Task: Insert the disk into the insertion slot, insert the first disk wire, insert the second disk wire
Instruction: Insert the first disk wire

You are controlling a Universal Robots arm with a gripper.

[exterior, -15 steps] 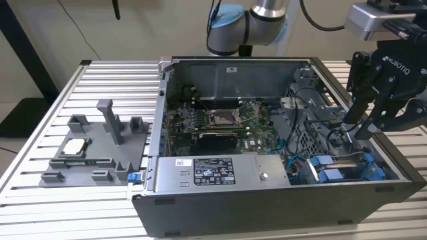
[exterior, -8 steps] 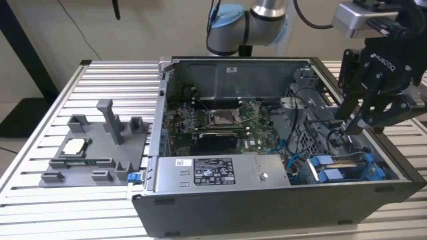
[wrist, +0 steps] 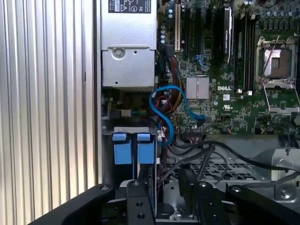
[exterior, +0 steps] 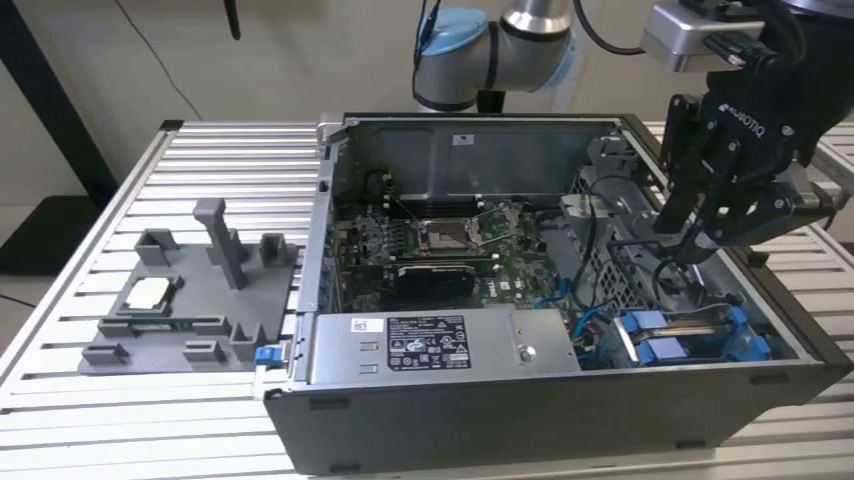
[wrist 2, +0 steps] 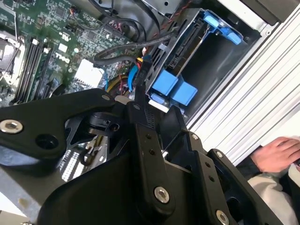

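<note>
I find the black 2-finger gripper (exterior: 689, 245) poised over the drive cage, at the exterior view's right of the open grey metal computer case (exterior: 534, 425). Its fingers (wrist: 138, 204) are apart, with nothing clamped that I can make out, and loose black cables (wrist: 211, 152) run just beside them. The disk (exterior: 687, 335), a flat drive in a bright blue plastic carrier, sits in the dark grey rectangular insertion slot (wrist 2: 218, 54) at the case's corner nearest the exterior camera. I judge step 1 complete and wire work in hand. To do that well, I would keep the connector square to the drive's port, descend slowly, and keep the fingers off the curled blue data cable (wrist: 164, 96) and its neighbouring leads. Of the disk I see chiefly the carrier. It shows 2 blue pinch tabs (wrist: 123, 152) side by side at the end facing the silver power supply box (exterior: 427, 340), and a blue rail along its length. The label is hidden. Seating looks flush, though I cannot confirm it.
</note>
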